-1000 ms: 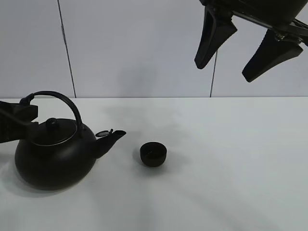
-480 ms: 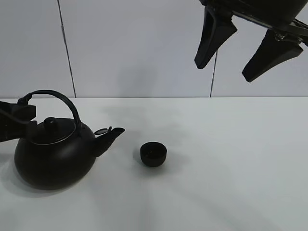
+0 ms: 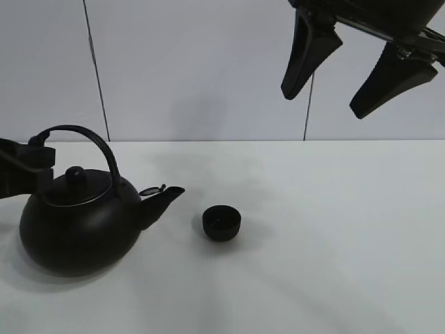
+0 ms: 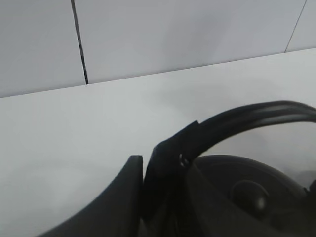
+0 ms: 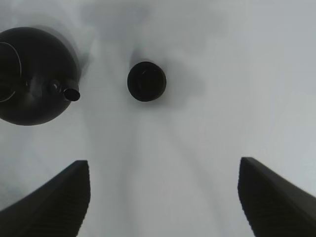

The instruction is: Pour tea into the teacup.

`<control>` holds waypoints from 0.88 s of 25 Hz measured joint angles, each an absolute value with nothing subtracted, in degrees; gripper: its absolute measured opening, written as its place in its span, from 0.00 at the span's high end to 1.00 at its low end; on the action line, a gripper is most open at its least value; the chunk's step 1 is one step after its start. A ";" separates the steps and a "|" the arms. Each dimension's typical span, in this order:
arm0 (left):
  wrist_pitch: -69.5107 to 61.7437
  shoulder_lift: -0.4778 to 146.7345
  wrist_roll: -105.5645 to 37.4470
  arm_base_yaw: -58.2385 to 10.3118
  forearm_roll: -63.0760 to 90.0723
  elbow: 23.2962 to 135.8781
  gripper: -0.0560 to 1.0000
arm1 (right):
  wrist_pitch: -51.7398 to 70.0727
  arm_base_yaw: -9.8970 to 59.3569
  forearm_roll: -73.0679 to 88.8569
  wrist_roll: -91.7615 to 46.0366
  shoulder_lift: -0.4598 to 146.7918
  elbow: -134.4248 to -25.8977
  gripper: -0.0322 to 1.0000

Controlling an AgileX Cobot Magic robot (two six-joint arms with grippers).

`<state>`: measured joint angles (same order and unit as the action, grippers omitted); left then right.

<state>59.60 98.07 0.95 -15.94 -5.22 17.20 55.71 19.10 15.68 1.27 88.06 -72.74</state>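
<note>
teacup upright, mouth up, centre frame on table, contents unreadable, kettle lower left, spout pointing right toward cup, apart, left gripper clamped on kettle handle, right gripper wide, upper right

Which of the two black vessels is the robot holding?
The kettle, the big one with a spout: the left gripper clamps its arched handle. The small teacup stands apart, untouched, and the right gripper hangs open above.
</note>
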 joint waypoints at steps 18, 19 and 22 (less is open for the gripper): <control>59.31 98.07 1.02 -16.59 -10.53 22.91 0.81 | 55.66 19.10 15.86 1.27 88.06 -72.74 0.42; 59.31 98.07 1.02 -16.98 -10.53 23.14 0.81 | 55.66 19.10 15.86 1.27 88.06 -72.74 0.42; 59.24 98.07 0.96 -19.02 -10.59 23.90 0.81 | 55.66 19.10 15.86 1.27 88.06 -72.74 0.42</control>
